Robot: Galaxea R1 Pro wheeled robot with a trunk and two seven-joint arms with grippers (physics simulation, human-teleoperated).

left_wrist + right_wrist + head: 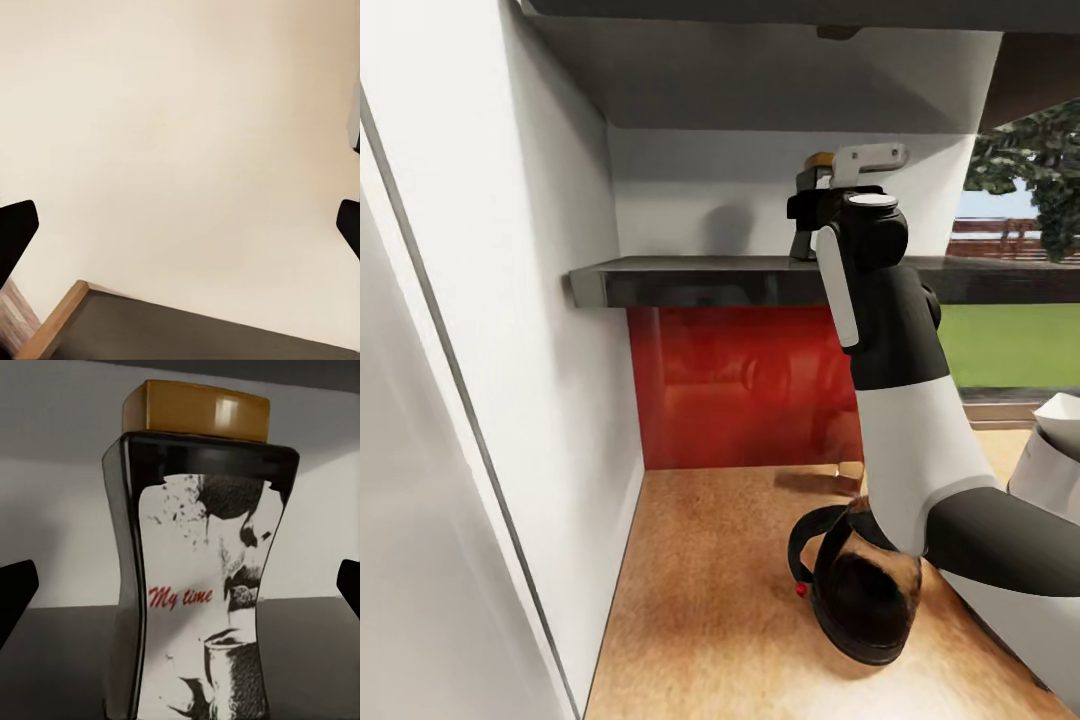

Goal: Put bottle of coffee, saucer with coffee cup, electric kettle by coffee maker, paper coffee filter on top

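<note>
While the bottle of coffee (196, 562) is framed between spread right gripper (180, 592) fingers, the kitchen shelf (690, 280) edge is kept clear.

Red glossy backsplash panel (740, 385) sits dead centre in my head view. White wall (510, 330) at nine o'clock. Tree (1035, 165) at two o'clock; green lawn (1010, 345) and fence (1000, 238) at three.

The glossy black kitchen shelf (700, 280) carried the bottle of coffee (199, 562), standing upright directly ahead of the right tool (180, 589). Below that tool, the light-wood worktop (710, 590) bore the electric kettle (865, 590).
</note>
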